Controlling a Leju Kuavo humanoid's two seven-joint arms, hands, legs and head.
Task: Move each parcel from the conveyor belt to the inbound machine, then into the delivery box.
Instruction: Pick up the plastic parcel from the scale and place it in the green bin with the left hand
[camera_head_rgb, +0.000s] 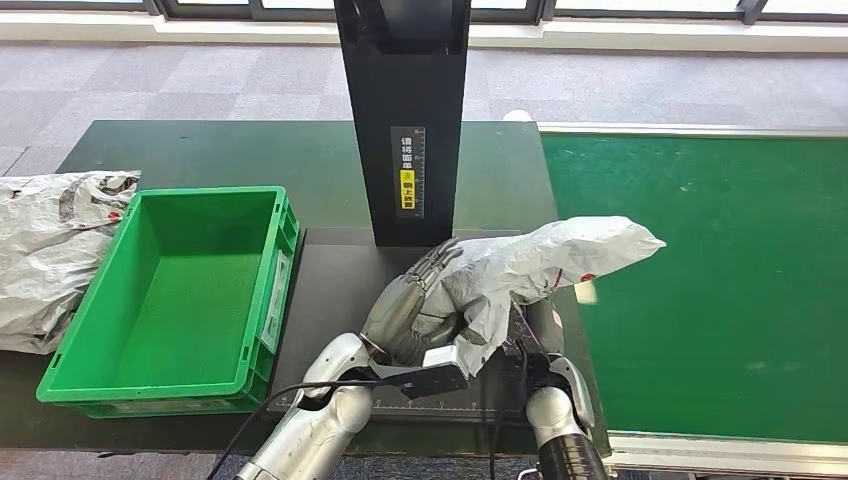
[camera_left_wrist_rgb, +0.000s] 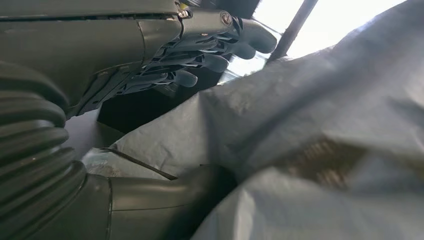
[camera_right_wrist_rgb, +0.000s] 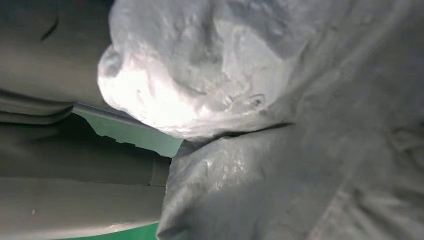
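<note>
Two robot hands, the left robot hand (camera_head_rgb: 410, 300) and the right robot hand (camera_head_rgb: 535, 325), are at one grey parcel (camera_head_rgb: 540, 265) above the inbound machine (camera_head_rgb: 405, 120) platform; the green delivery box (camera_head_rgb: 175, 300) is sitting empty.

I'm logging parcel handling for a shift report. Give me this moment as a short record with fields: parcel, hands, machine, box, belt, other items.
parcel: grey poly bag, lifted over the dark platform in front of the inbound machine, one end reaching over the belt's edge
left hand: open at the bag's left side, fingers not closed on it
right hand: under the bag, mostly hidden; grip cannot be told
inbound machine: black upright column
delivery box: green crate, nothing inside
conveyor belt: green, at right
other: second grey parcel left of crate
</note>
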